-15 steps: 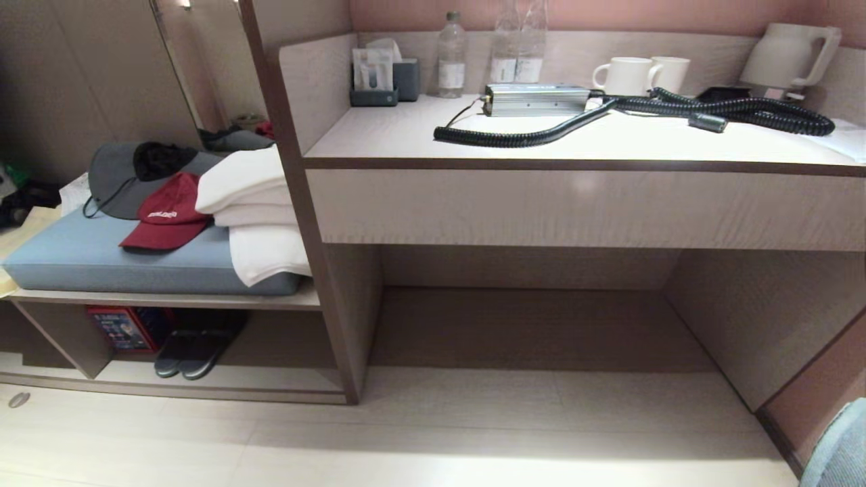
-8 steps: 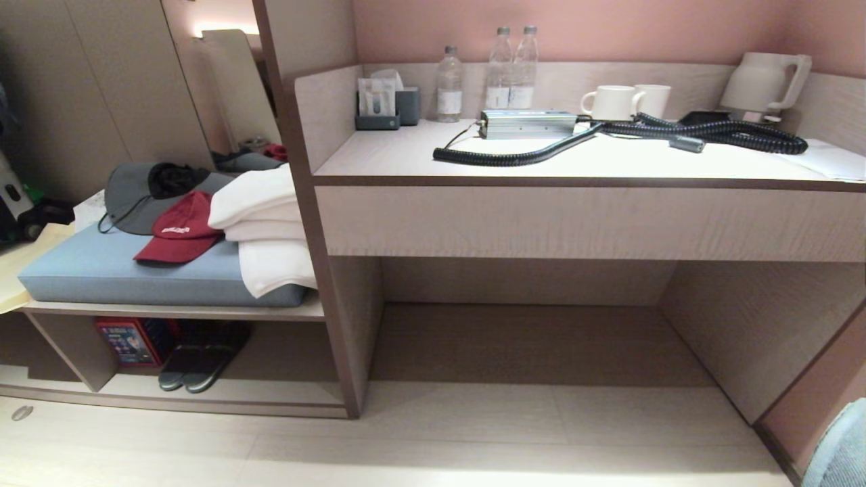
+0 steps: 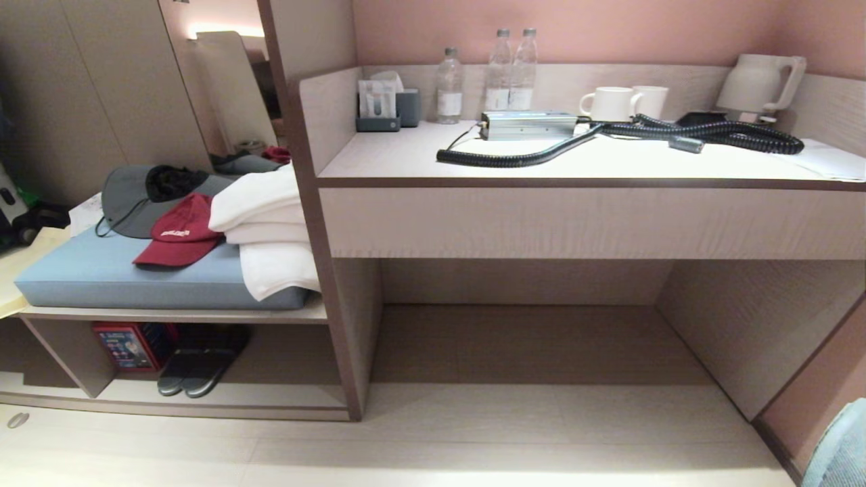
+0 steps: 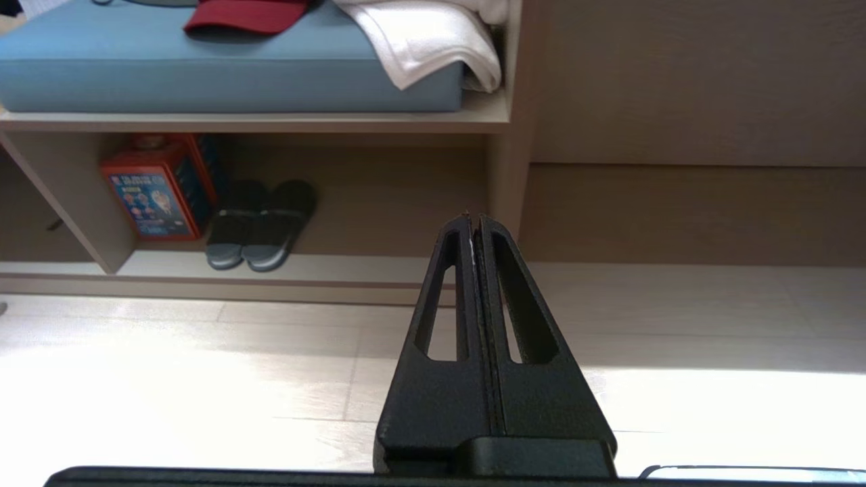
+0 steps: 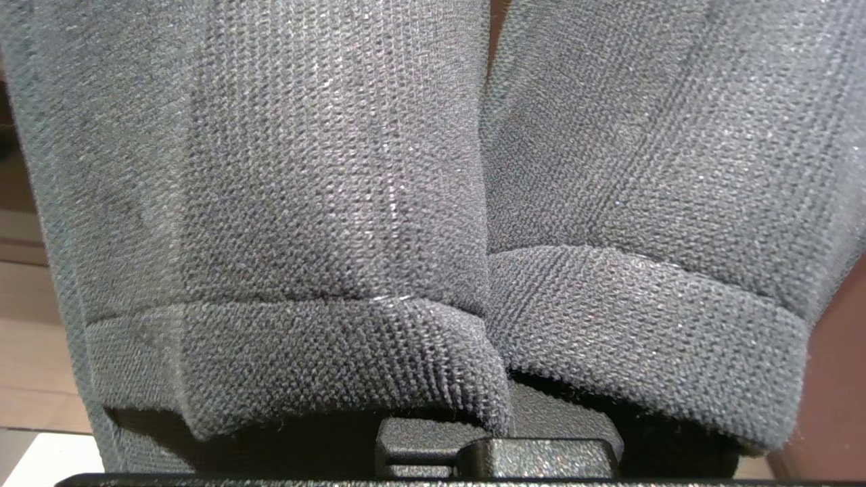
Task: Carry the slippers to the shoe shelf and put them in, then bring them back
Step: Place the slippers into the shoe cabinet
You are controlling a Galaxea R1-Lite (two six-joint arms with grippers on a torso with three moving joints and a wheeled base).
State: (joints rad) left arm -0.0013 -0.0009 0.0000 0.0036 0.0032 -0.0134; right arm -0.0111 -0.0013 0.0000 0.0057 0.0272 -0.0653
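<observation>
Low on the left of the head view, the shoe shelf [image 3: 223,398] sits under a cushioned bench, with a darker pair [image 3: 193,368] already inside, toes pointing out. The slippers [image 3: 839,446] show only as a grey-blue edge at the bottom right corner, well apart from the shelf and across the whole desk alcove from it. From the left wrist view, the left gripper [image 4: 475,223] is pressed closed and empty, pointing at the shelf's right upright; this arm is nearer the shelf. From the right wrist view, grey knit straps fill the frame, lying side by side with their long axes running away from the right gripper [image 5: 497,454]. Its fingers are hidden under the fabric; I judge it clamped on the slippers. The carry must go to the robot's left.
</observation>
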